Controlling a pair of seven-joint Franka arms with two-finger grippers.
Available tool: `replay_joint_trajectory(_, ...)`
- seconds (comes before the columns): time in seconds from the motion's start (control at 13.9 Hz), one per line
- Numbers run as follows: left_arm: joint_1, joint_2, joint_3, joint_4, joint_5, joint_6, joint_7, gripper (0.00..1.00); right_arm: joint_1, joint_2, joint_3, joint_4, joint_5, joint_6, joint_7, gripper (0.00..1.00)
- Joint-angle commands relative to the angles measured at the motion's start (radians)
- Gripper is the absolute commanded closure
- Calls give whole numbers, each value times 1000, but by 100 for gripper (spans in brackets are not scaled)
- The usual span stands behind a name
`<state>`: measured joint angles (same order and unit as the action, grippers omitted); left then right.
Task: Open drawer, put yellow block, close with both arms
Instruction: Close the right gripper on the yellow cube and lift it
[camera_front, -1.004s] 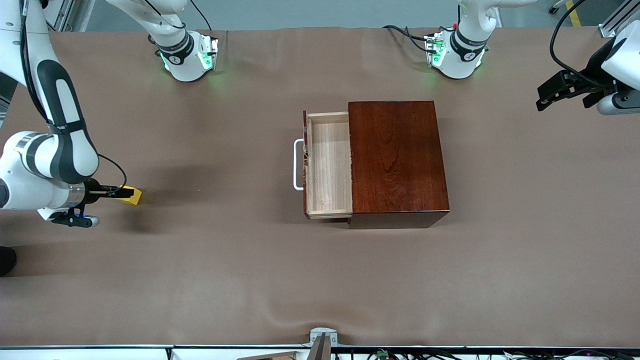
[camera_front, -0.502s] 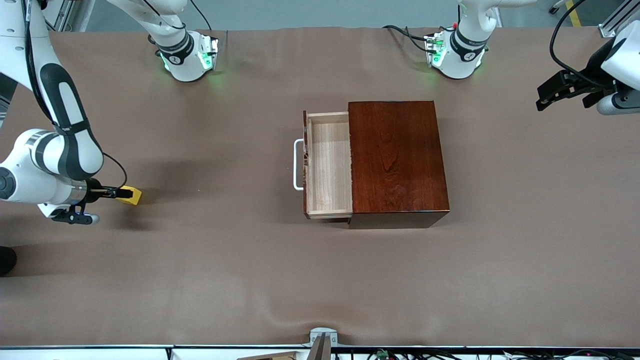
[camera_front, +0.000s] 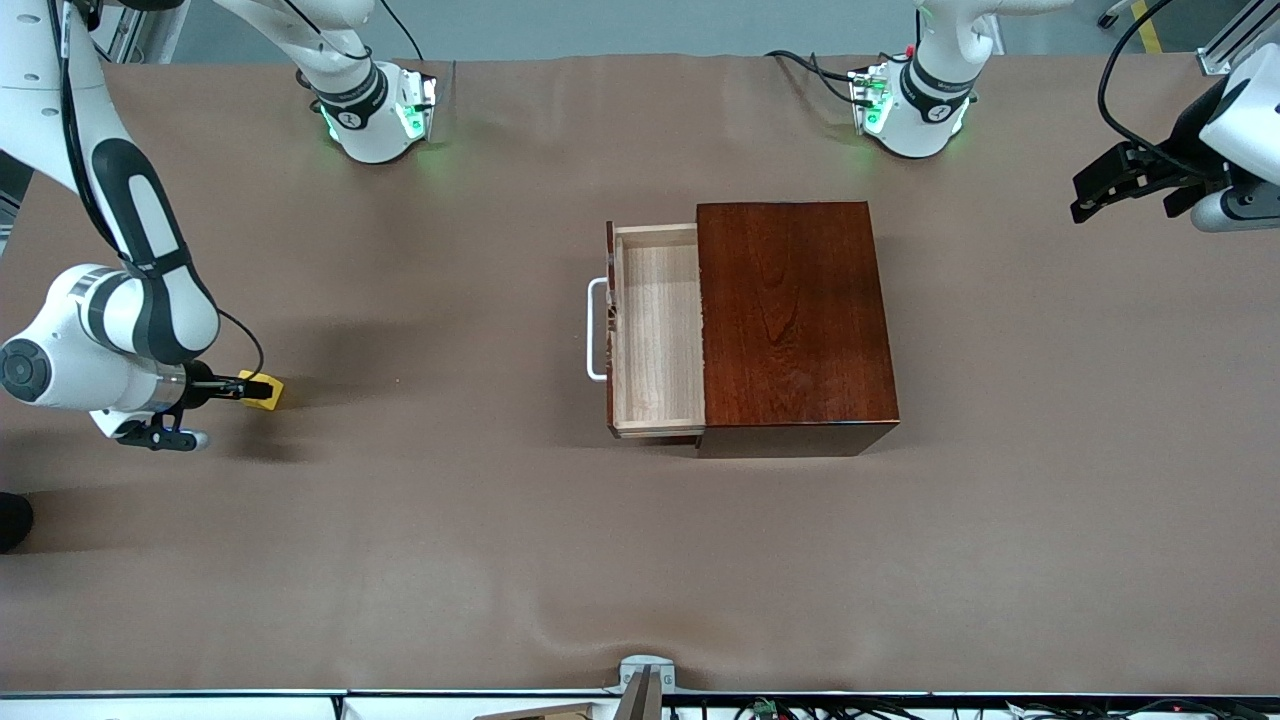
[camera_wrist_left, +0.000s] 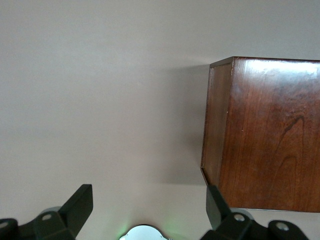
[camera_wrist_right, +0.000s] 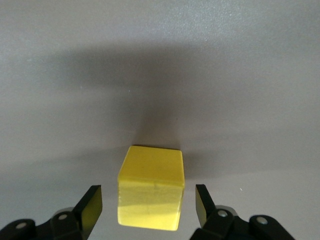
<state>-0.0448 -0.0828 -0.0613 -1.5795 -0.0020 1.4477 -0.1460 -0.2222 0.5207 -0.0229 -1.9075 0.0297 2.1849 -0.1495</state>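
The yellow block (camera_front: 266, 393) lies on the brown table near the right arm's end. My right gripper (camera_front: 255, 385) is open and down around it. In the right wrist view the block (camera_wrist_right: 151, 192) sits between the two fingers (camera_wrist_right: 92, 206) with a gap on each side, and the gripper (camera_wrist_right: 148, 205) does not touch it. The drawer (camera_front: 657, 330) is pulled partly out of the mahogany box (camera_front: 795, 320), its light-wood tray empty and its white handle (camera_front: 596, 330) facing the right arm's end. My left gripper (camera_front: 1090, 200) is open, waiting in the air at the left arm's end.
The left wrist view shows the open left gripper (camera_wrist_left: 150, 207) above bare table, with a corner of the mahogany box (camera_wrist_left: 265, 135) beside it. The two green-lit bases (camera_front: 375, 115) stand along the table's edge farthest from the front camera.
My right arm's wrist has shifted a little toward the block and the gripper has come down around it. The block, the drawer and the left arm have not moved.
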Motion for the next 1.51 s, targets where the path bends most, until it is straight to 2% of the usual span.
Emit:
replay_joint_trajectory(0.0,8,-3,-8,10,-6,-12,6,0,-11,12,11,-4,-11,13,2,17)
replay_joint_trajectory(0.14,9,-3,-8,10,-4,-12,6,0,-11,18,11,-5,-11,15,2,24)
replay_joint_trajectory(0.57,17,-3,-6,9,-4,-13,8,0,-9,18,11,-5,-11,15,2,25)
replay_joint_trajectory(0.65,17,-5,-6,7,-4,-13,8,0,-9,18,11,-5,-11,13,2,35)
replay_joint_trajectory(0.86,16,-5,-6,6,4,-13,8,0,-14,16,11,-2,-11,3,-8,85)
replay_joint_trajectory(1.15,11,-5,-8,7,4,-13,8,0,7,7,20,11,1,-31,7,100)
replay_joint_trajectory(1.43,11,-5,-12,6,7,-13,6,0,61,2,20,114,19,-190,76,100)
